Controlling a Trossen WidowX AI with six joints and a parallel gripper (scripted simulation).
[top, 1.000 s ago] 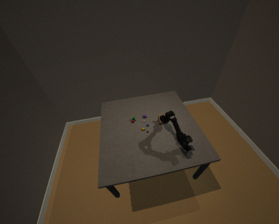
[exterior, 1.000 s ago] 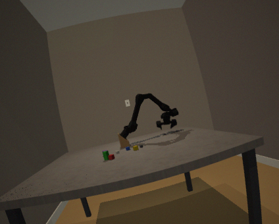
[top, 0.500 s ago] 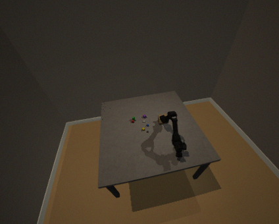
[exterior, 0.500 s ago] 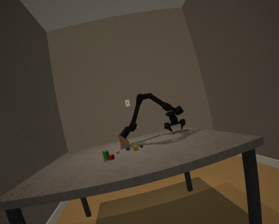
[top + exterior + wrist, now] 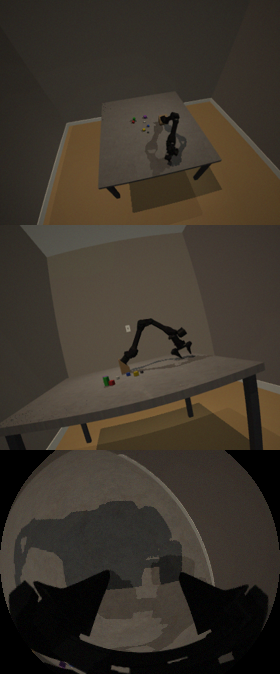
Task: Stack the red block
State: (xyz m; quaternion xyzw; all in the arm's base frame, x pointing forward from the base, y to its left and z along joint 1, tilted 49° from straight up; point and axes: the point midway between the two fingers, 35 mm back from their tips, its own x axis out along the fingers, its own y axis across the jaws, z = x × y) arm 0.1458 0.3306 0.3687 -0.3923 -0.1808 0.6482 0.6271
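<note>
The green tower (image 5: pixel 134 118) (image 5: pixel 105 381) stands upright on the table. The small red block (image 5: pixel 133 122) (image 5: pixel 111 382) lies on the table close beside the tower's foot; whether they touch I cannot tell. My gripper (image 5: pixel 186 356) (image 5: pixel 145 575) is open and empty, with its fingers spread wide. It points down low over the table, far from the tower and the red block, on the other side of the arm's base. Neither the red block nor the green tower shows in the wrist view.
A purple block (image 5: pixel 144 116), a white block (image 5: pixel 144 122), a blue block (image 5: pixel 148 126) (image 5: pixel 128 374), a yellow block (image 5: pixel 144 130) (image 5: pixel 136 374) and a small dark block (image 5: pixel 148 132) lie between the tower and the arm. The tan base piece (image 5: pixel 123 367) stands by the arm's foot.
</note>
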